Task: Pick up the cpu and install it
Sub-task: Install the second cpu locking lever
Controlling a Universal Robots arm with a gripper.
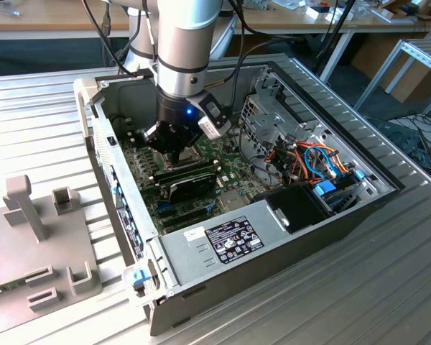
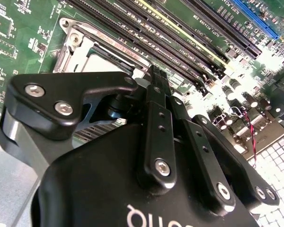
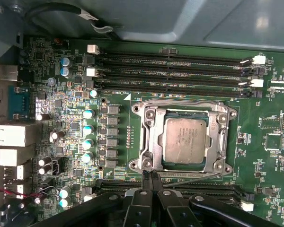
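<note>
The cpu [image 3: 184,139], a dull silver-grey square chip, lies flat in its socket on the green motherboard [image 3: 260,156], ringed by the metal socket frame [image 3: 149,137]. In the second wrist view a corner of the cpu [image 2: 100,62] shows beyond the black finger links. My gripper [image 3: 150,174] is shut, its two black fingertips pressed together with nothing between them. They stand at the edge of the socket frame, beside a thin metal lever [image 3: 194,176]. In the exterior view the gripper [image 1: 174,154] reaches down into the open computer case over the motherboard [image 1: 230,152].
Memory slots [image 3: 175,71] run along one side of the socket, capacitors [image 3: 87,128] along another. A black rectangular module [image 1: 190,180] lies close to the gripper. A drive cage [image 1: 262,122], cables [image 1: 316,162] and the power supply [image 1: 230,241] crowd the case. Grey fixtures [image 1: 36,244] stand outside it.
</note>
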